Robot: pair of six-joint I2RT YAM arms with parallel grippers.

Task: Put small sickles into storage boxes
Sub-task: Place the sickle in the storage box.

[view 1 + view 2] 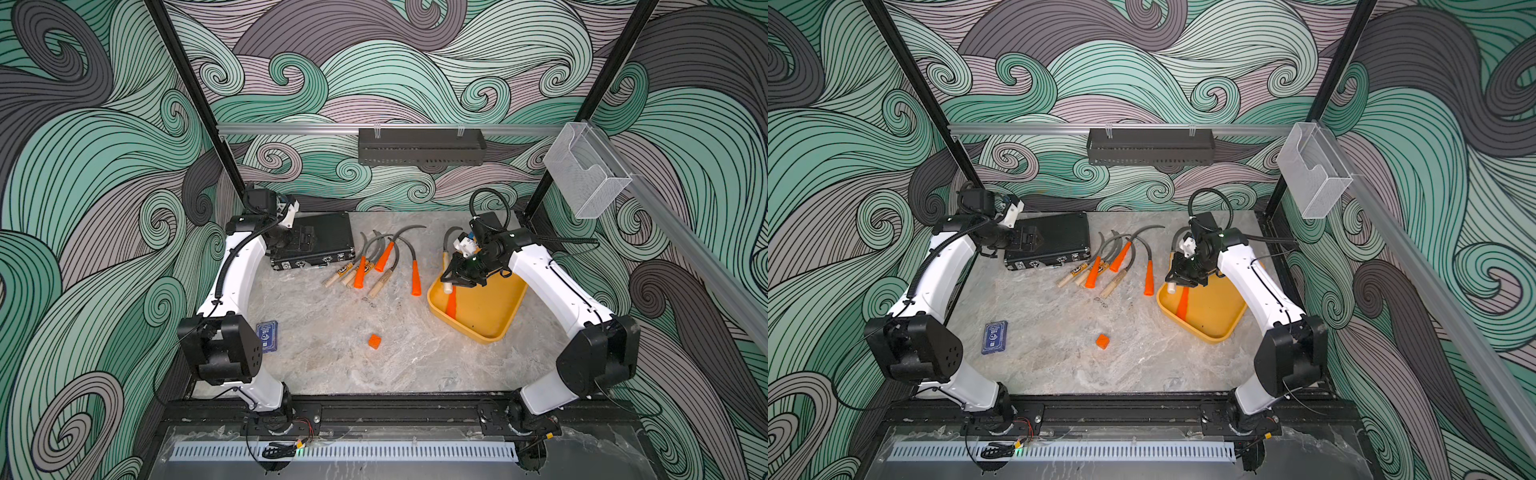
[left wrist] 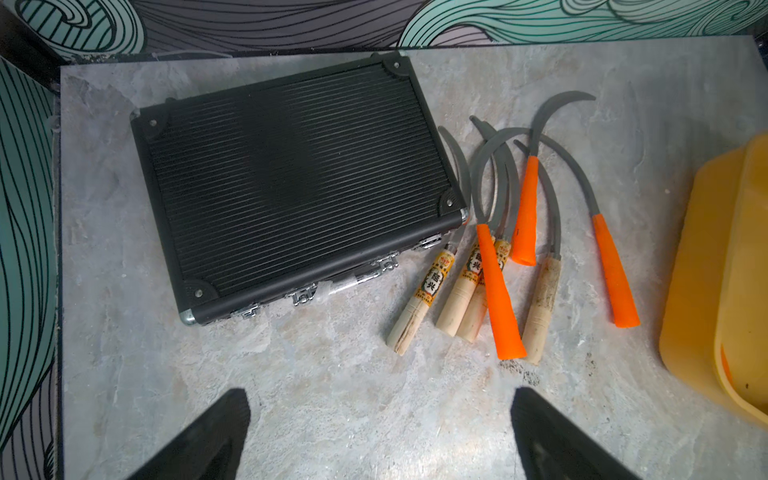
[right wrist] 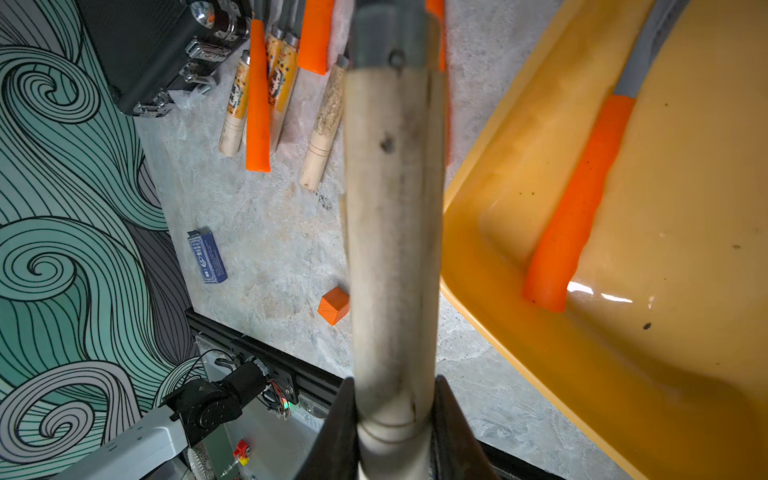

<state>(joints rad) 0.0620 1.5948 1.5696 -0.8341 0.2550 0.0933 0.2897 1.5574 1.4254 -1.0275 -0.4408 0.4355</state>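
Over on the right side of the bench in both top views sits the yellow tray, turned a bit diamond-wise. So far it's got just one orange-handled sickle in it, lying flat along the tray's left wall, handle toward the lower edge of the frame. The right hand hangs at the tray's upper-left corner, pinched on a wooden-handled sickle near the butt end, grey blade curling up toward the back wall. Its long axis runs roughly parallel to the one already inside. From the wrist view the handle looks to be over the rim or just bench-side of it, with the tray floor off to the lower right in the top views, so I'd guess a small nudge that way before letting go. Black ribbed case is at the bench's upper left, lid down, and the left hand floats over it spread wide, holding nothing. Between case and tray is the pile of seven sickles, four wooden and three orange, blades fanned to the back, handles to the front. Left arm's closer to that pile, right arm to the tray. Small blue box and orange cube sit down front, not involved
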